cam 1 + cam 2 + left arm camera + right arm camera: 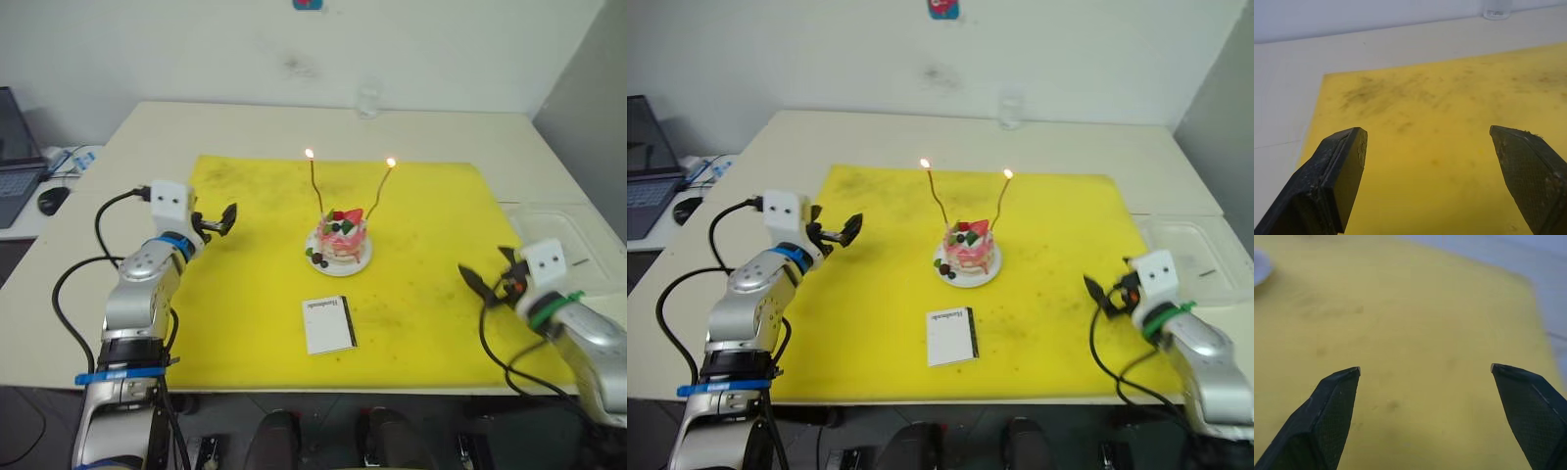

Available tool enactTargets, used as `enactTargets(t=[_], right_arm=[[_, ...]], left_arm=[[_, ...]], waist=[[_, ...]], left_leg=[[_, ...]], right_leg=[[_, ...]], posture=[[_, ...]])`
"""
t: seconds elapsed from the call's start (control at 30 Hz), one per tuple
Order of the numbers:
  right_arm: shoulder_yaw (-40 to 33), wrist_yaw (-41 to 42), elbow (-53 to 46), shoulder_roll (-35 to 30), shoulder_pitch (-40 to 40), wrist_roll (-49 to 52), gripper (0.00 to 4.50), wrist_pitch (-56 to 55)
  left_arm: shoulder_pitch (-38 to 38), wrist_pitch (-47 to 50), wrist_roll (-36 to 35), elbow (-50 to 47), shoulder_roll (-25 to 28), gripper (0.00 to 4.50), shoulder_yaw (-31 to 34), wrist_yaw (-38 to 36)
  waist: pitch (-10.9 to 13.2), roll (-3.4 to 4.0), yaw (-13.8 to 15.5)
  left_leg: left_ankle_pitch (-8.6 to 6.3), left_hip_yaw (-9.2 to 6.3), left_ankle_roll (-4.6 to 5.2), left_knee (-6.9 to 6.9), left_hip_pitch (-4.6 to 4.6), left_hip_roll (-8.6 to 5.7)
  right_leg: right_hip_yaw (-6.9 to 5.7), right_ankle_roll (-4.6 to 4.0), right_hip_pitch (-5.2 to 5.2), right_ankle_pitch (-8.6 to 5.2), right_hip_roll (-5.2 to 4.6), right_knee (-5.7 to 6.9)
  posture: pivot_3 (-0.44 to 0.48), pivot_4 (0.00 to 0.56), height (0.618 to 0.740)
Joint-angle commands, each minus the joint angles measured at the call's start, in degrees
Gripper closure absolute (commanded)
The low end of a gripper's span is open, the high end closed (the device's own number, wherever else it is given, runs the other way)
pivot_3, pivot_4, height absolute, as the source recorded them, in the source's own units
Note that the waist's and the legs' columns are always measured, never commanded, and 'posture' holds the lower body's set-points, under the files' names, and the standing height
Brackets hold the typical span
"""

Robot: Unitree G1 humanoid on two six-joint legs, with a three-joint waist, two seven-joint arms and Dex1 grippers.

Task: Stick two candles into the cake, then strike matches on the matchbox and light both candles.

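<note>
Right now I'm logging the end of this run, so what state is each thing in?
candles: both upright in the cake, both lit.
cake: upright on its white plate, intact.
matchbox: flat on the yellow mat, closed as far as shows.
left gripper: open, empty.
right gripper: open, empty.

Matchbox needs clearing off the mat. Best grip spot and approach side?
The matchbox lies flat on the yellow mat, in front of the cake. Probably come straight down and pinch across its two long edges near the middle, since it is too flat for a side grab. That also stays low and clear of the lit candles. Either open gripper looks about equally placed.
</note>
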Motion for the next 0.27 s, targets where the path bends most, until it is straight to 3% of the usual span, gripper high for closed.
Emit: enactTargets(t=[0.03, 0.27], right_arm=[[2.2, -4.0, 7.2, 3.4, -6.9, -3.2, 0.0, -5.7], [3.7, -9.4, 22.7, 7.8, -16.3, -7.4, 0.0, -13.6]], left_arm=[[0.4, -3.0, 1.3, -0.8, -2.0, 0.04, 1.1, 2.3], [-1.2, -5.9, 3.7, 3.5, -3.8, 0.04, 1.6, 4.9]], waist=[[0.0, -0.03, -0.1], [0.0, -0.03, 0.4]], left_leg=[[0.05, 0.05, 0.07, 0.01, 0.0, 0.0], [0.1, 0.27, 0.14, -0.01, -0.13, -0.02]], right_leg=[[0.01, 0.05, 0.01, 0.05, 0.03, 0.01], [0.04, 0.04, 0.0, 0.08, 0.11, -0.07]], posture=[[0.0, 0.15, 0.74], [0.0, 0.15, 0.74]])
